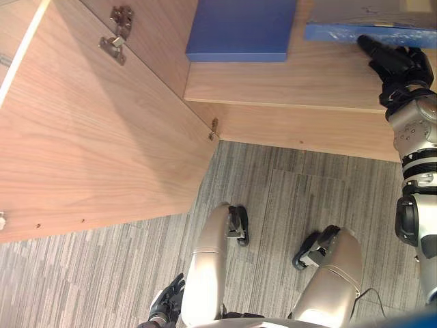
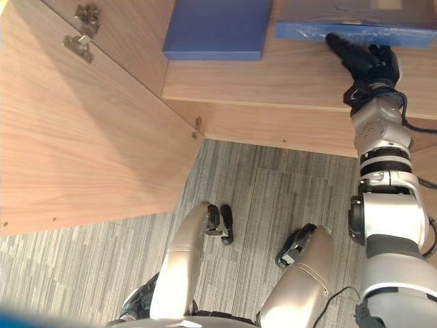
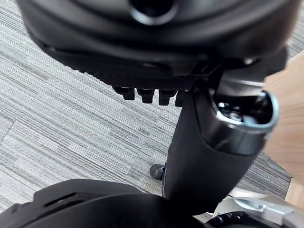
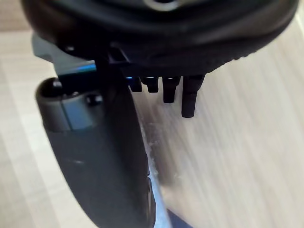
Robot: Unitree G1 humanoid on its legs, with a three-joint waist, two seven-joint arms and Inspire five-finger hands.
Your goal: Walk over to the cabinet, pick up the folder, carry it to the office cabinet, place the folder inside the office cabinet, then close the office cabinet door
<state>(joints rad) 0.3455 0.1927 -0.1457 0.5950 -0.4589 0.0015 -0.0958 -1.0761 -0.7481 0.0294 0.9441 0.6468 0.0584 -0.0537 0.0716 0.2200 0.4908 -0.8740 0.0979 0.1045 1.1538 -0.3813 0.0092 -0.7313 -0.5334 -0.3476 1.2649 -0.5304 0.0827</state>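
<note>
The right hand [image 1: 403,68] is up on the wooden shelf [image 1: 287,82] of the open cabinet. Its thumb tip touches the near edge of the folder [image 1: 334,33], which lies flat on the shelf just past the hand. The fingers are loose and apart and grip nothing.

On the thumb side of the hand, well apart from it, a flat blue box [image 1: 240,29] lies on the same shelf. Bare wood shows between the box and the folder. Farther out on that side the cabinet door [image 1: 89,137] swings wide open, with metal hinges [image 1: 117,34] on its inner side.

The right wrist view shows the thumb lying along the shelf with a thin blue edge by its tip. The head views show part of the front edge of the shelf, just behind the hand's wrist, and grey carpet [image 1: 287,198] below it.

The left hand [image 1: 166,304] hangs low over the carpet, fingers loose and holding nothing.
</note>
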